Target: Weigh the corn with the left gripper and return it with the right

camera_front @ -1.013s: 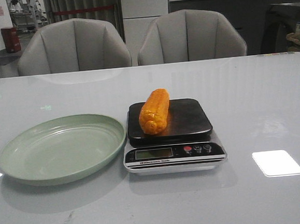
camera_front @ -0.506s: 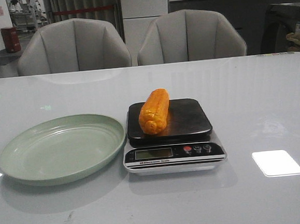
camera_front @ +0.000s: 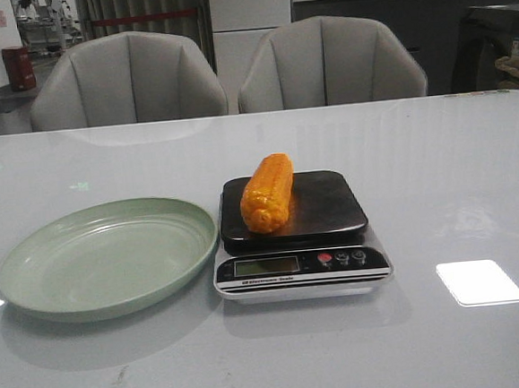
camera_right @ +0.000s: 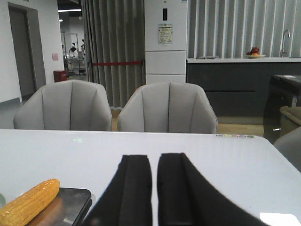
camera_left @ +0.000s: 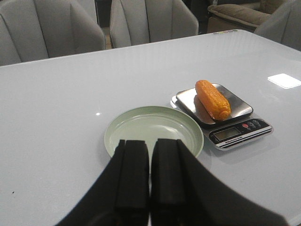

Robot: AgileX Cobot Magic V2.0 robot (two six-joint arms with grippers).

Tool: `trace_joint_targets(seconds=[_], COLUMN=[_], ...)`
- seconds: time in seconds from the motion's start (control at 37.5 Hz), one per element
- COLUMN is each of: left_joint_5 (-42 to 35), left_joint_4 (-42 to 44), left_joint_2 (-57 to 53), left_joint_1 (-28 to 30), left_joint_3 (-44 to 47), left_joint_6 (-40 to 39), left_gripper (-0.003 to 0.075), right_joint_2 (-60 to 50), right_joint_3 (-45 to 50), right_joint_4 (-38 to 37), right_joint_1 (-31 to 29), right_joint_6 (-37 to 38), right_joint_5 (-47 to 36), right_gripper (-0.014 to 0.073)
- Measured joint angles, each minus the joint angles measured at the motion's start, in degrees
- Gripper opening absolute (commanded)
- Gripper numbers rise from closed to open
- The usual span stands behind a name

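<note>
With the corn (camera_front: 267, 192) lying on the scale (camera_front: 297, 236) beside the empty plate (camera_front: 107, 256), the right gripper (camera_right: 154, 188), jaws part open, and empty like the left gripper (camera_left: 150, 181), should open wide, straddle mid-cob crosswise and lift straight up.

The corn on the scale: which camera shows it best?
The front view: the whole corn lies close and unblocked on the scale. The left wrist view shows it whole too, but smaller and farther off. The right wrist view catches only part of it at the picture's edge.
</note>
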Motion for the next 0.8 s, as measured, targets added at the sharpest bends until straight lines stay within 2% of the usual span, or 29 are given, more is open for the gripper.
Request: trace_joint_targets(seconds=[0.16,0.29,0.45,0.53,0.67,0.69,0.8], left_joint_5=[0.00,0.00,0.00,0.00,0.00,0.00,0.00], left_joint_4=[0.00,0.00,0.00,0.00,0.00,0.00,0.00], left_joint_2=[0.00,0.00,0.00,0.00,0.00,0.00,0.00], left_joint_1=[0.00,0.00,0.00,0.00,0.00,0.00,0.00], left_joint_3=[0.00,0.00,0.00,0.00,0.00,0.00,0.00], left_joint_6=[0.00,0.00,0.00,0.00,0.00,0.00,0.00], left_gripper=[0.0114,0.0114,0.0114,0.0114,0.0114,0.0114,0.0114], right_joint_2=[7.67,11.75,13.00,13.00,13.00,13.03,14.09], right_joint_3=[-7.38,-9.36,-9.36,-9.65,-10.30,-10.58,-11.42], right_joint_4=[0.00,0.00,0.00,0.26,1.05,1.08,1.49], right_joint_1=[0.00,0.00,0.00,0.00,0.00,0.00,0.41], right_joint_6=[0.00,0.00,0.00,0.00,0.00,0.00,0.00], right_joint_5=[10.04,16.67,19.43,19.43,19.23,19.23,19.23], right_gripper=[0.0213,0.0213,0.0230,0.0324,0.0593,0.0617,0.0575])
